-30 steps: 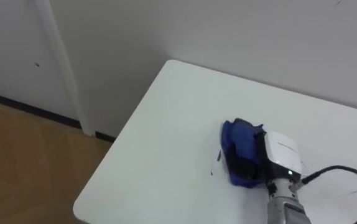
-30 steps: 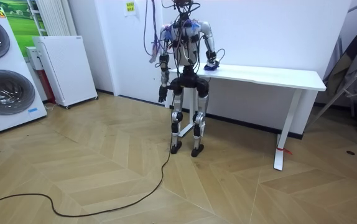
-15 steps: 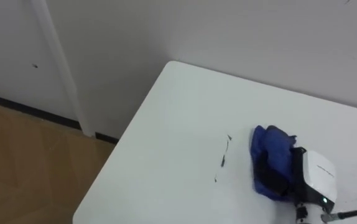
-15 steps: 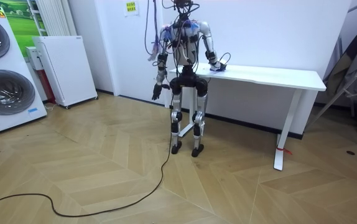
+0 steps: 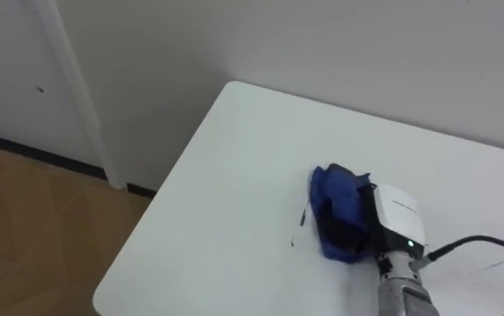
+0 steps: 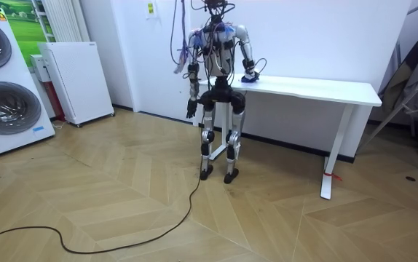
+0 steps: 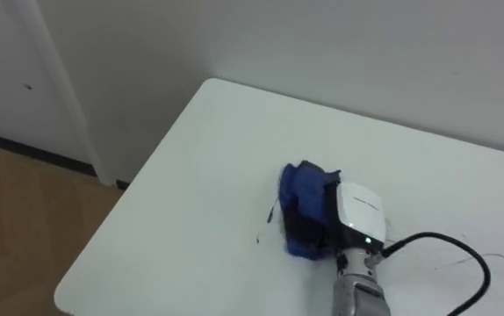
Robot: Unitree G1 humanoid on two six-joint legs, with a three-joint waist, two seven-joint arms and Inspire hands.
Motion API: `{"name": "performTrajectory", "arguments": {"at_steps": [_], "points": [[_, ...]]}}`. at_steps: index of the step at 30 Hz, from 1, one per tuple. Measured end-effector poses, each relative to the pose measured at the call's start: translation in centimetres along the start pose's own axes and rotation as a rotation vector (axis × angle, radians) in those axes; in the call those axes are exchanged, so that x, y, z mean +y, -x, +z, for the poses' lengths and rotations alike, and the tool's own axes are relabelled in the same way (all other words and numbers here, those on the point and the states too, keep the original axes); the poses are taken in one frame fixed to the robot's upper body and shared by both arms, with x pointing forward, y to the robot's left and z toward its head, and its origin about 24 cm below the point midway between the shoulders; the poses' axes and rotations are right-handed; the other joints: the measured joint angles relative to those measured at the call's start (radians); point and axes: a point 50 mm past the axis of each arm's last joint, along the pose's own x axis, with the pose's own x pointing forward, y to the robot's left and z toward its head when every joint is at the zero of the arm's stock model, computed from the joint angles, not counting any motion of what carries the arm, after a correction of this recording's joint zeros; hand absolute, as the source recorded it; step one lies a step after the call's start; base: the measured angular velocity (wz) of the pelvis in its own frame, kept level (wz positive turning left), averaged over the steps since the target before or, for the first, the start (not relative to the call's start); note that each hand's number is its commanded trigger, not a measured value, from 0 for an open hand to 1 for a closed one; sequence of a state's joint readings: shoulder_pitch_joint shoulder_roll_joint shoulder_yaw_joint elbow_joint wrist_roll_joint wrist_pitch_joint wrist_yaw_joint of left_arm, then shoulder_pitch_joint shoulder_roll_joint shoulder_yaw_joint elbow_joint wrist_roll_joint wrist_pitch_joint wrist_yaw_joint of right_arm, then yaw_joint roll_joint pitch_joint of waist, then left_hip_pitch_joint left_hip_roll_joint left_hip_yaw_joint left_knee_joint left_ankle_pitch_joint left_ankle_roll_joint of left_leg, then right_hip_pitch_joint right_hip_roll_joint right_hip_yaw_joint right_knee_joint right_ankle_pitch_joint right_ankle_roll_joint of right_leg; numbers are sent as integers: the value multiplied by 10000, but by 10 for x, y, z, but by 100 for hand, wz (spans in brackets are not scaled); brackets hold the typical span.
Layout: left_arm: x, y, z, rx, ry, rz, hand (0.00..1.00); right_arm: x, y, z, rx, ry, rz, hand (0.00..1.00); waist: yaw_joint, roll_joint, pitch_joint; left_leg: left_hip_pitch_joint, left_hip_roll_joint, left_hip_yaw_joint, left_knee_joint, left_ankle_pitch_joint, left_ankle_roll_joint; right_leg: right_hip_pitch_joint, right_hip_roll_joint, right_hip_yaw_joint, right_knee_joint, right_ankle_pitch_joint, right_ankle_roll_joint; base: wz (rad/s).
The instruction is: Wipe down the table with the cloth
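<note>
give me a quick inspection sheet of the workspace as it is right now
surface: white table, thin dark mark just left of the cloth
job's things: blue cloth bunched on the table under the right hand
clutter: nothing seen
hands: right hand rests on the cloth; left hand hangs by the robot's side
cables: dark cable arcs over the table by the right wrist
surroundings: wood floor; washers and white cabinet at the room view's left
</note>
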State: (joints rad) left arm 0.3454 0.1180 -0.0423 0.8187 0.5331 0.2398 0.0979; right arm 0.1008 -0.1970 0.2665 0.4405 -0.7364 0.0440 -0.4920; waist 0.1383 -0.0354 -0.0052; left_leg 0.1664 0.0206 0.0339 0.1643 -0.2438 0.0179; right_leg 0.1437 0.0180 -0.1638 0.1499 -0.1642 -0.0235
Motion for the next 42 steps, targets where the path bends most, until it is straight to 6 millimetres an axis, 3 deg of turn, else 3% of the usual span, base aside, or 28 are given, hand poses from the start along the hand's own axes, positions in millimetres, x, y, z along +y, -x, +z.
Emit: {"name": "performTrajectory", "arguments": {"at_steps": [2,7,8,11,14,17,18,19,21,22,23,24,25,26,27,29,30,31,32,34,36,37,40,42], "points": [[1,1,-11,263,-5,34,0,0,5,-12,179,-161,-257,100,-114,-38,-5,11,-23,-39,20,0,8,9,-29,-31,-58,-14,18,23],[23,3,-47,1294,569,741,0,-15,43,-86,2906,-228,-1738,100,-765,-180,-62,157,-133,181,7,47,124,411,-305,-250,-147,-139,215,39],[26,3,-49,1350,540,794,0,-16,45,-92,3169,-188,-1835,100,-809,-204,-54,198,-136,184,8,47,124,465,-318,-243,-153,-138,216,3],[32,3,-51,1357,527,874,0,-16,52,-107,3980,-236,-1829,100,-778,-265,-131,306,-140,363,5,-23,235,512,-325,-114,-102,-132,229,-20],[25,1,-38,910,272,599,0,-13,44,-100,3961,-84,-1635,100,-662,-189,-150,454,-132,517,12,-82,297,469,-331,25,99,-123,247,-32],[17,-3,-19,490,-141,285,0,-8,23,-78,3646,56,-1432,100,47,-28,-120,579,-59,768,76,-200,330,103,-319,130,599,-134,260,-90],[15,-5,-14,387,-288,195,0,-6,11,-61,3136,29,-1154,100,415,36,-85,579,-28,755,151,-259,332,-184,-287,-7,896,-142,213,-113],[15,-6,-11,367,-302,164,0,-3,5,-49,2781,-18,-982,100,562,54,-59,566,-12,720,227,-297,332,-322,-280,-134,1011,-114,141,-134],[17,-10,0,237,-162,100,0,6,-17,6,856,72,-281,100,978,182,29,286,81,593,701,-574,331,-868,-287,-649,1483,-49,30,-105],[25,-13,11,-40,-229,254,0,9,-25,34,-120,128,-33,100,1213,181,53,-29,180,658,975,-724,366,-1289,-338,-789,1876,-104,184,-50],[28,-14,17,-182,-255,334,0,8,-31,46,-483,142,58,100,1269,193,90,-178,258,679,1102,-733,359,-1500,-437,-869,2190,-180,352,0],[32,-15,26,-506,-251,391,0,7,-37,65,-1209,308,218,100,1441,260,151,-418,351,680,1319,-730,235,-1912,-971,-901,2944,-466,509,39],[36,-15,36,-938,-231,483,0,6,-40,75,-1700,357,244,100,1668,338,192,-609,405,655,1427,-730,151,-2091,-1740,-822,3177,-557,716,41],[41,-15,40,-1178,-197,601,0,5,-42,80,-1900,374,236,100,1770,358,206,-703,409,588,1426,-708,112,-2167,-2050,-777,3050,-509,818,42],[44,-14,36,-1180,-201,634,0,5,-44,85,-2186,278,225,100,1772,372,227,-871,486,365,1385,-649,-1,-2157,-2418,-444,2378,-212,937,47],[50,-14,26,-960,-319,627,0,4,-42,83,-2332,-164,-27,100,1609,235,205,-1128,663,-76,1461,-595,-251,-2038,-2572,-307,1146,661,929,63],[59,-14,16,-714,-395,764,0,6,-38,80,-2405,-544,-155,100,1360,37,222,-1250,683,-367,1498,-601,-455,-1888,-2545,-419,641,1558,1218,75],[61,-15,13,-584,-247,752,0,7,-33,72,-2471,-693,-289,100,1148,37,199,-1293,823,-590,1619,-628,-661,-1551,-2368,-671,494,1357,1569,74],[62,-15,12,-561,-159,750,0,8,-31,69,-2486,-787,-333,100,1045,66,214,-1327,946,-603,1640,-569,-757,-1440,-2268,-819,422,1290,1643,61],[66,-15,12,-614,172,894,0,8,-21,54,-2356,-1128,-654,100,569,-59,149,-1236,1329,-122,1297,-259,-1141,-1189,-1985,-1128,245,974,1646,41],[66,-15,10,-521,223,941,0,5,-14,32,-1845,-1029,-1000,100,321,-94,122,-1041,1473,-95,1016,-73,-1309,-958,-1860,-1238,232,721,1568,18],[63,-15,7,-377,224,845,0,-1,-10,11,-1310,-798,-1280,100,194,-131,99,-1017,1497,-97,881,82,-1364,-839,-1856,-1461,262,583,1543,21],[52,-15,11,-424,335,684,0,-13,-6,-22,-163,-229,-1710,100,8,-127,75,-957,1715,171,808,208,-1441,-749,-1714,-1826,409,420,1438,18],[41,-15,17,-568,363,443,0,-13,-9,-17,22,-326,-1800,100,57,-134,76,-1029,1909,526,949,206,-1481,-818,-1574,-1947,480,359,1332,-8]]}}
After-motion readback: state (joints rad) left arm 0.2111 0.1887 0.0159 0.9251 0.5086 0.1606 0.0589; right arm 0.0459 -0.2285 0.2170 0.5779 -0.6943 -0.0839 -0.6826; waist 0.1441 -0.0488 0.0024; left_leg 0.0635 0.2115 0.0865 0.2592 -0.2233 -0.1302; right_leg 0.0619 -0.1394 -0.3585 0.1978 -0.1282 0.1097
